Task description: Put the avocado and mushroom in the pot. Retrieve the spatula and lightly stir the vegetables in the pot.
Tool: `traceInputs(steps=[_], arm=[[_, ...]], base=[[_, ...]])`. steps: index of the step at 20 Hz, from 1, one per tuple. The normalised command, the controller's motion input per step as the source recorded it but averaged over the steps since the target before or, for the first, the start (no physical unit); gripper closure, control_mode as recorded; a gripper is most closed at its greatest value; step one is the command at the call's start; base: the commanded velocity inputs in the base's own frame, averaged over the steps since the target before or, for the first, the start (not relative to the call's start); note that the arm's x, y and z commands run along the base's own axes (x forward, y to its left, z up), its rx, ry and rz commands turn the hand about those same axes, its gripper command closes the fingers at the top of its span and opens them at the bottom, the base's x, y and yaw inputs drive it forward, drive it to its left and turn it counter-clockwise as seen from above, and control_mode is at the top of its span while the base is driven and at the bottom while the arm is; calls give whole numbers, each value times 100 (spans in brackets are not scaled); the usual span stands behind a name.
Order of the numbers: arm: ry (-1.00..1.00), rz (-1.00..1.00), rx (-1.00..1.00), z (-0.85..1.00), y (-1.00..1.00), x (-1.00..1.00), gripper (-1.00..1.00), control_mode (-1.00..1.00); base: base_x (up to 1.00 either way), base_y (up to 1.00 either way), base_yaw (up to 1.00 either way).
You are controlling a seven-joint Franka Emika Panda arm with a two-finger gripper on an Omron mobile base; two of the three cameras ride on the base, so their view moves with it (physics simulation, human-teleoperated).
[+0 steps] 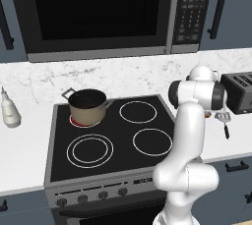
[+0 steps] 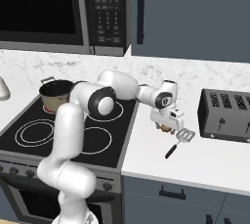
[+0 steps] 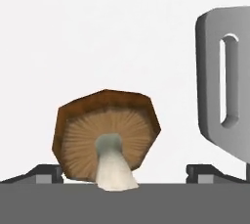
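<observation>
The mushroom [image 3: 106, 137] lies closest to the hand camera, on its side on the white counter [image 3: 97, 32] with gills and pale stem turned toward the lens. It sits between the 2 dark fingertips [image 3: 46, 174], which stand wide apart on either side of it without touching, so the hand [image 2: 167, 126] is released and holding nothing. That spacing reads as a lineup for a grasp: the jaws straddle the cap so that closing would pinch it across its width.

By size, the stove [image 1: 113, 135] fills the left of the base views, with 4 ringed burners. The arm reaches away from it to the right, low over the counter, because the vegetable lies off the cooktop. The toaster [image 2: 227, 115] stands further right on the counter, clear of the work. The pot [image 1: 87, 105] sits on the rear left burner, open and upright, well apart from the hand; the carry to it will have to cross the cooktop. I cannot tell whether the avocado is already inside its dark interior.

The spatula [image 2: 179, 141] lies flat on the counter just beside the mushroom, slotted head toward the toaster side and black handle pointing toward the counter's front edge. It is untouched, and close enough that a careless closing could nudge it.
</observation>
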Motion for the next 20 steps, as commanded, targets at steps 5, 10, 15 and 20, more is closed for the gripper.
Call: traceInputs(steps=[5, 10, 15, 20], arm=[[0, 0, 0, -20, -4, 12, -100, -100], [0, 0, 0, -18, 0, 11, -100, -100], [0, 0, 0, -19, 0, 9, -100, -100], [0, 0, 0, -36, 7, 0, 100, -100]], base=[[0, 0, 0], [0, 0, 0], [0, 0, 0], [0, 0, 0]])
